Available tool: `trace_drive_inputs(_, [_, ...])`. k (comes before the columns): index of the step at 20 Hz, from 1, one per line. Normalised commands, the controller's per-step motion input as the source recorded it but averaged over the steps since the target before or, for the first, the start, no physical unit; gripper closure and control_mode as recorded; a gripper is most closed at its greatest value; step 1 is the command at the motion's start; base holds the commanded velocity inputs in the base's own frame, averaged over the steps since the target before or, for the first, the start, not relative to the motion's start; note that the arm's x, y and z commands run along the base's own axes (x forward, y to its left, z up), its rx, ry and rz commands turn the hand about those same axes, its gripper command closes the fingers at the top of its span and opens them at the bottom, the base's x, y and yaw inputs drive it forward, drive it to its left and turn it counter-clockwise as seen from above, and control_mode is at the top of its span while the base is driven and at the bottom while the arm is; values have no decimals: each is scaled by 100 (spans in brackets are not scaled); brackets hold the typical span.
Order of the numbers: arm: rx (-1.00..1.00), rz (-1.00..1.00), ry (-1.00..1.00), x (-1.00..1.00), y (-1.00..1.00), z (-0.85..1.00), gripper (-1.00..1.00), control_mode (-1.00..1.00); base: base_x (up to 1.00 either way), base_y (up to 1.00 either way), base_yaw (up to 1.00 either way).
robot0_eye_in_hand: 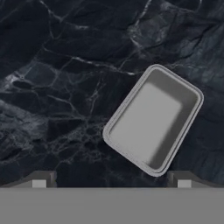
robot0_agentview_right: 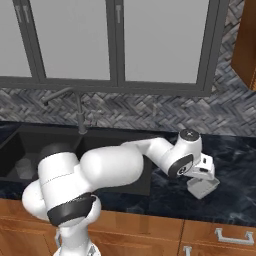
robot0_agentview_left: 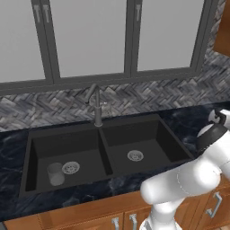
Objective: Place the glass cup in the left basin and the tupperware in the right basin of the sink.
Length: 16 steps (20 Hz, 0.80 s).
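The glass cup [robot0_agentview_left: 55,174] stands upright in the left basin [robot0_agentview_left: 67,146] of the black sink [robot0_agentview_left: 106,155], beside its silver drain. The right basin [robot0_agentview_left: 134,137] holds only its drain. The tupperware [robot0_eye_in_hand: 153,118], a pale rectangular open container, lies on the dark marble counter to the right of the sink [robot0_agentview_right: 204,189]. My gripper [robot0_eye_in_hand: 111,181] hangs just above it, open wide, with nothing between the fingertips [robot0_eye_in_hand: 183,181]. From the right base view the gripper [robot0_agentview_right: 201,176] is right over the container.
A dark faucet [robot0_agentview_left: 95,105] rises behind the sink divider. Windows and a herringbone backsplash line the back wall. A wooden cabinet [robot0_agentview_right: 246,45] hangs at the far right. Marble counter [robot0_agentview_right: 235,165] stretches right of the tupperware.
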Motion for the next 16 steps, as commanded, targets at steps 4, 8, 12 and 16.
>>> trace_drive_inputs(4, [0,0,6,2,0,-19,-100,-100,0,0,0])
trace_drive_inputs(8, [0,0,1,8,-5,-25,-100,-100,0,0,0])
trace_drive_inputs(12, [0,1,0,13,-2,-21,-100,-100,0,0,0])
trace_drive_inputs(16, [0,3,0,17,-4,-23,-100,-100,0,0,0])
